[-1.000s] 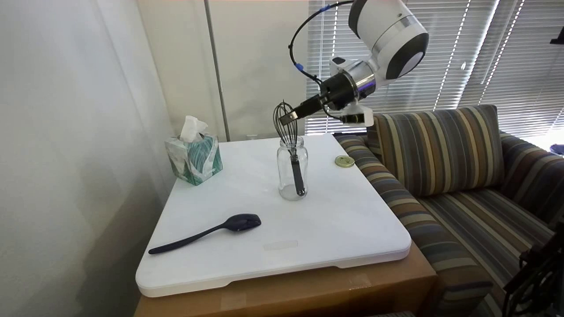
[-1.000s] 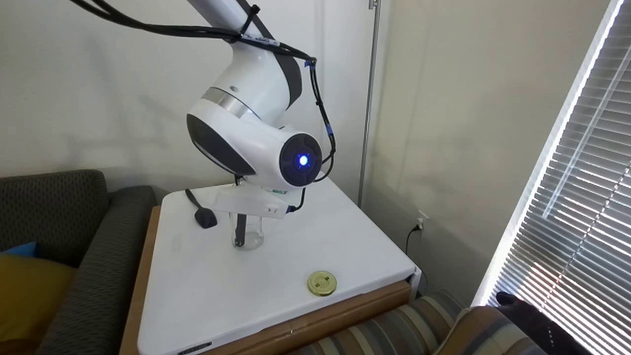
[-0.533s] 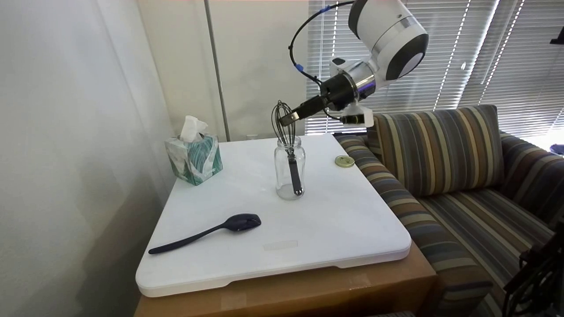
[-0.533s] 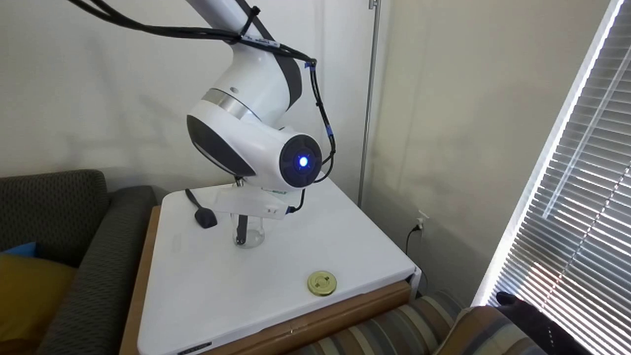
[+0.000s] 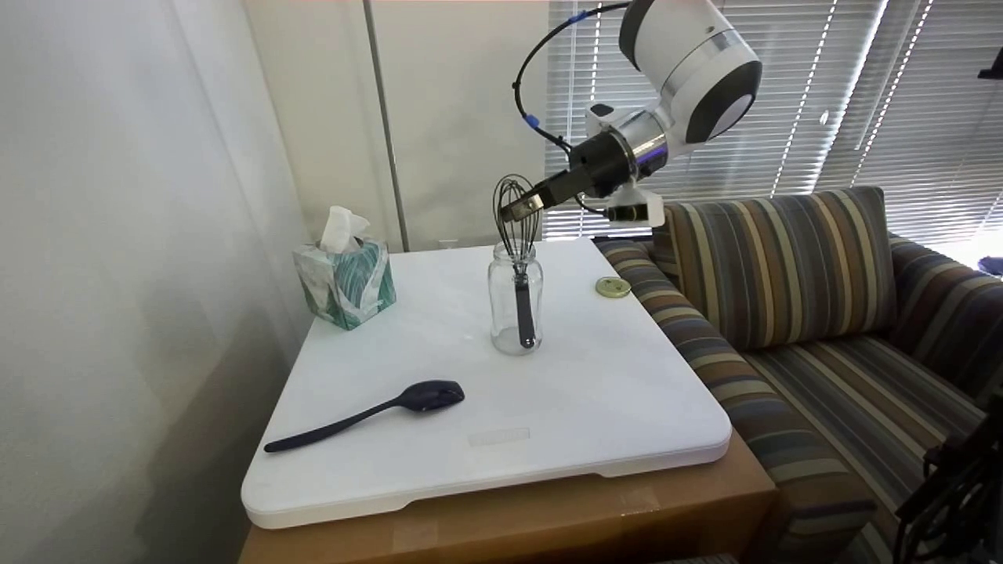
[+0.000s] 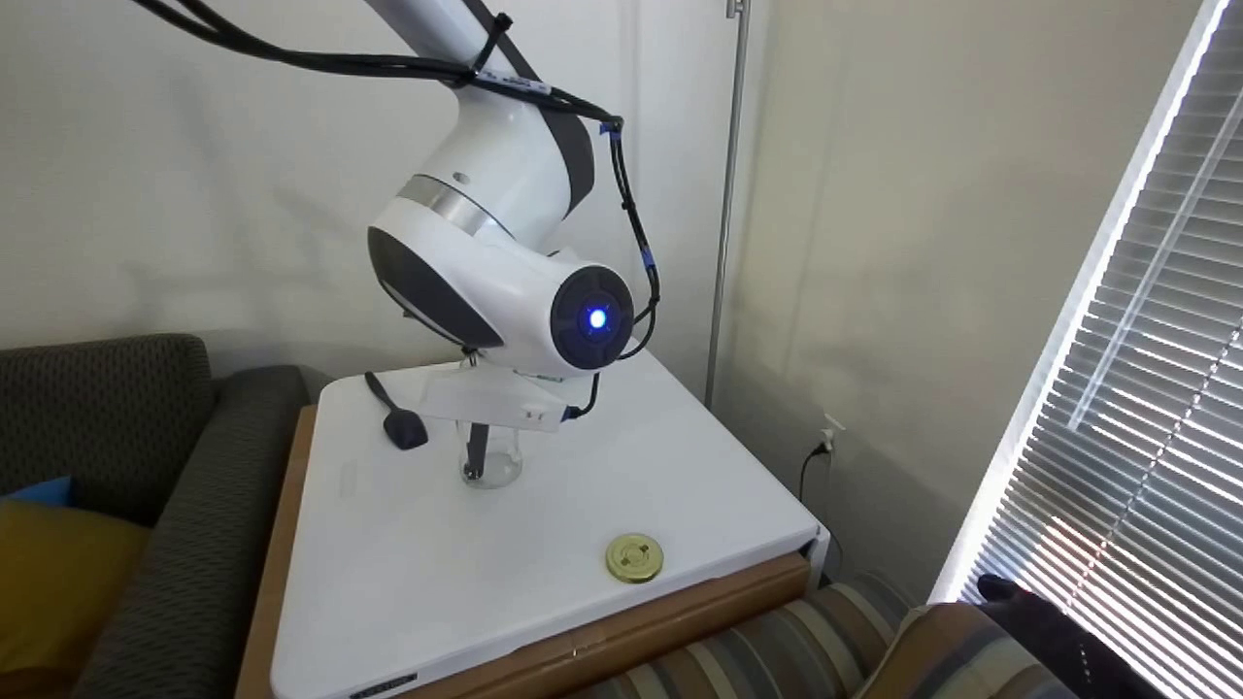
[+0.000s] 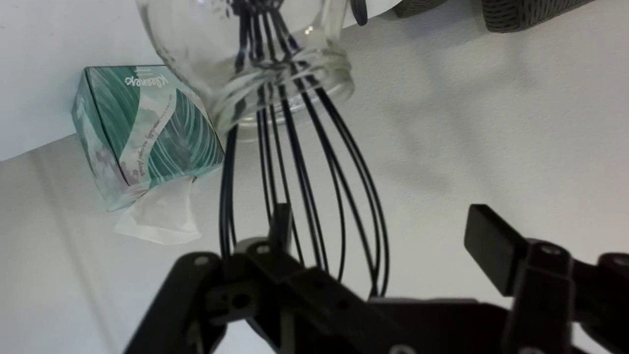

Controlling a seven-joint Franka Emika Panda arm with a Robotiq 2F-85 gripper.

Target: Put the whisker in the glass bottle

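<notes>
Whisk [image 5: 523, 301] in the glass jar [image 5: 504, 313]: release in hand, I judge; next I should draw back without snagging its wires.
Smooth white bench [image 5: 603, 384], rounded corners; my end effector [image 7: 387, 239] above, jaws wide apart, gripping nothing; clear cylindrical jar, neck slightly narrowed; whisk handle down inside it, thin black wires looping above the mouth.

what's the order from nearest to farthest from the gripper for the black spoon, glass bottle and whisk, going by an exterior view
1. Whisk: wire loops right at the gripper.
2. Glass bottle: upright, just below the gripper.
3. Black spoon: lying apart, toward the lower left in an exterior view.
</notes>
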